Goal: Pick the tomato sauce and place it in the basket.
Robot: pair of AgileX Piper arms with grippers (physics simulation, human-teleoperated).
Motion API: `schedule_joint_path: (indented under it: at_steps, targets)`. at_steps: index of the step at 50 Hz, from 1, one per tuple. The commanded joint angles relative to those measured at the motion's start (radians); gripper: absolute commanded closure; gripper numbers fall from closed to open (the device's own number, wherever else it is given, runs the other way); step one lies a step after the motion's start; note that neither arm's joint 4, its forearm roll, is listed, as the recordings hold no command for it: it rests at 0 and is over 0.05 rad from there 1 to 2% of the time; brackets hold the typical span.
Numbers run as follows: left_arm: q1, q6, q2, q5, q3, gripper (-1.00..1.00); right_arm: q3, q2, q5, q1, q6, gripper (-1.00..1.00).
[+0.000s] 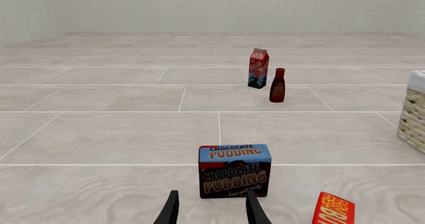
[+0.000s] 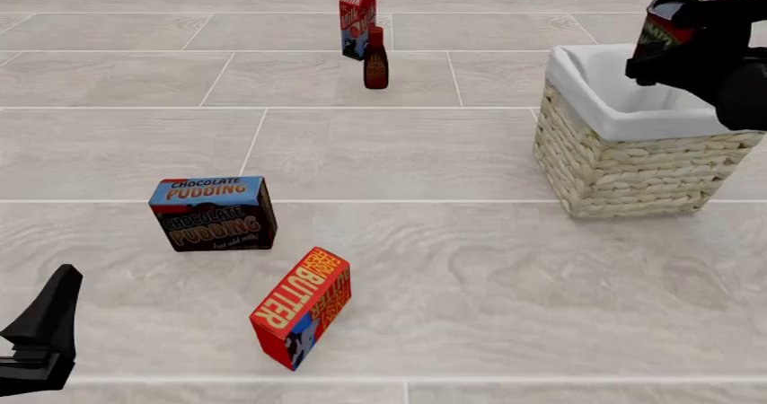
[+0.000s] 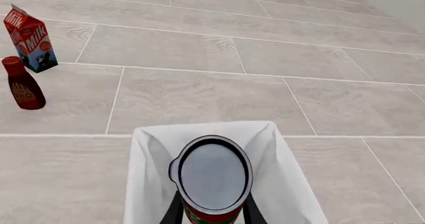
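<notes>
Blue and brown, one box (image 1: 234, 170) reads "CHOCOLATE PUDDING" beyond the left gripper (image 1: 212, 209), whose jaws stand apart and empty. From the front, one red "BUTTER" box (image 2: 301, 308), one milk carton (image 2: 356, 20), one brown bottle (image 2: 375, 58). Right gripper (image 3: 212, 211) jaws clamp the tomato sauce (image 3: 211, 179) above the basket (image 3: 149, 184).

Counts, all views together: one basket (image 2: 623, 166), one tomato sauce can (image 2: 663, 23), one milk carton (image 2: 355, 20), one brown bottle (image 2: 375, 59), one pudding box (image 2: 214, 213), one butter box (image 2: 302, 307). Six loose things, no duplicates of any kind. Two boxes total, one carton, one bottle, one can. Two grippers: left (image 2: 42, 328), right (image 2: 695, 40).
</notes>
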Motion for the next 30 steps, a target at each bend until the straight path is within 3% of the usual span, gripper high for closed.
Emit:
schedule_joint_path:
  at_steps: [1,30]
  targets:
    - [0.000,0.000,0.000,0.000,0.000,-1.00,-0.011,0.006,0.008,-0.004,0.016,1.00]
    - [0.000,0.000,0.000,0.000,0.000,-1.00,-0.010,0.033,0.001,-0.013,0.020,1.00]
